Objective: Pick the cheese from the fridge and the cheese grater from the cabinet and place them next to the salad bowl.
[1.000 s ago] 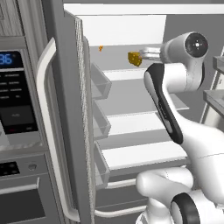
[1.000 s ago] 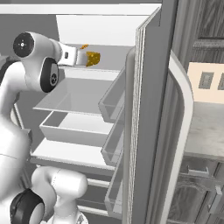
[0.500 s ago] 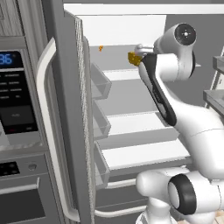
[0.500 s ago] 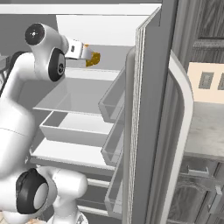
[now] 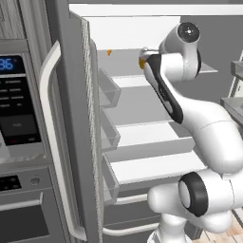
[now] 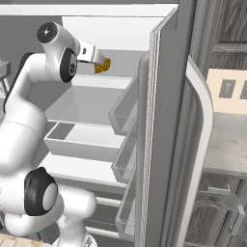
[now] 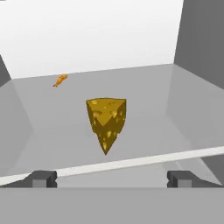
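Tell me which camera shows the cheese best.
The hand view: the cheese sits whole and centred on the fridge shelf, ahead of the open end effector. The right base view shows it small beside the hand; the left base view shows just a sliver.

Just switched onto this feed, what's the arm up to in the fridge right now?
The arm is reaching into the open fridge at its top shelf, going for the cheese. In the hand view the wedge sits on the shelf straight ahead of the gripper, whose jaws are wide open and not touching it. Nothing is held. A tiny orange speck lies farther back on the same shelf.
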### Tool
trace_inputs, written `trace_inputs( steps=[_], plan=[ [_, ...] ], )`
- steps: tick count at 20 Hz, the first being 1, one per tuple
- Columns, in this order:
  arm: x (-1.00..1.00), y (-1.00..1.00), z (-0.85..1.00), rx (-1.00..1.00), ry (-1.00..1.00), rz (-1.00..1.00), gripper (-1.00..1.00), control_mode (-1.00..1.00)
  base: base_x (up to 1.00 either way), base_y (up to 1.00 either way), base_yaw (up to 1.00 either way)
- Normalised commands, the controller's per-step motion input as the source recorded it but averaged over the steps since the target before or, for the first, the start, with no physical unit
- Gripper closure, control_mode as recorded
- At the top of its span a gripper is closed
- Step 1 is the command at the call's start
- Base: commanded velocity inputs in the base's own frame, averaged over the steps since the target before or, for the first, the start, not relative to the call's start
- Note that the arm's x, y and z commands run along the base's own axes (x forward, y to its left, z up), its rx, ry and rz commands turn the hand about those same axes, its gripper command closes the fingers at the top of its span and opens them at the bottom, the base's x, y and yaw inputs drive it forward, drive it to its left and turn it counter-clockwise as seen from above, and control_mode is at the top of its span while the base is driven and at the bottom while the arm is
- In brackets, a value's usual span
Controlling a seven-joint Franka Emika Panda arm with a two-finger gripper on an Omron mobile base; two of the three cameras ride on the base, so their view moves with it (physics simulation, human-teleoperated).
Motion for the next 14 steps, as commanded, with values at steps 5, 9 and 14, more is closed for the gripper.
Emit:
trace_inputs(
  steps=[5, 9, 14],
  plan=[
    [0.45, 0.06, -0.06, 0.00, 0.00, 0.01, -1.00, -1.00, 0.00, 0.00, 0.00],
    [0.49, 0.02, -0.07, 0.00, 0.01, 0.00, -1.00, -1.00, 0.00, 0.00, 0.00],
    [0.46, 0.00, -0.04, 0.00, 0.04, 0.02, -1.00, -1.00, 0.00, 0.00, 0.00]
  ],
)
